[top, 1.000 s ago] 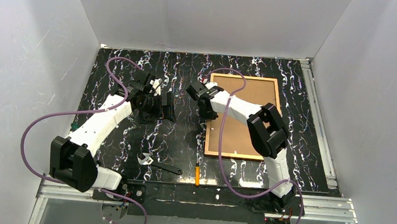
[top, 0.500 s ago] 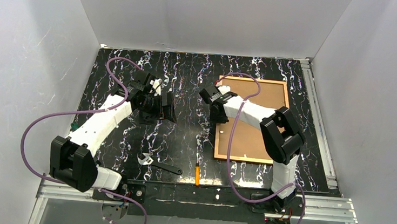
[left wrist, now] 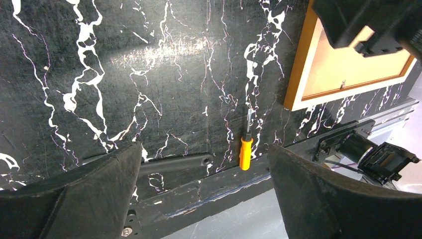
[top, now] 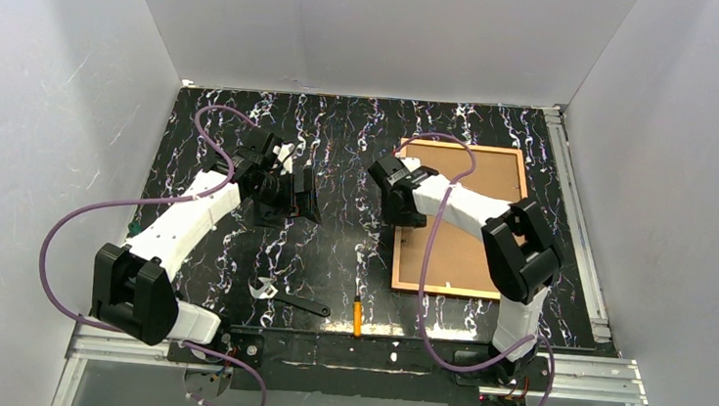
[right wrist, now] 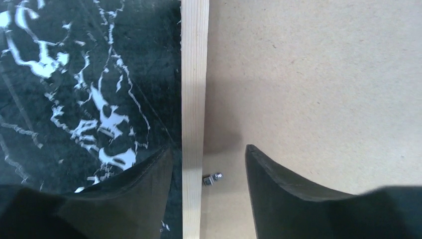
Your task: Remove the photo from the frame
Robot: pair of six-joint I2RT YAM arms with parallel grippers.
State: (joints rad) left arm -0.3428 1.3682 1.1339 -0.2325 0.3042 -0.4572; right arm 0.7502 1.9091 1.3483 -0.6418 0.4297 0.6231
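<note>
Right gripper hanging part-open, straddling frame rail | rail running lengthwise between jaws | photo backing lying inboard | left gripper gaping wide, well apart

Wrench near orange screwdriver

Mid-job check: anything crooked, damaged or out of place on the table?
Nothing stands out. The frame lies flat, back up, roughly square to the table, with no visible damage. The right gripper straddles its left rail, open. The wrench and screwdriver lie loose near the front edge.
</note>
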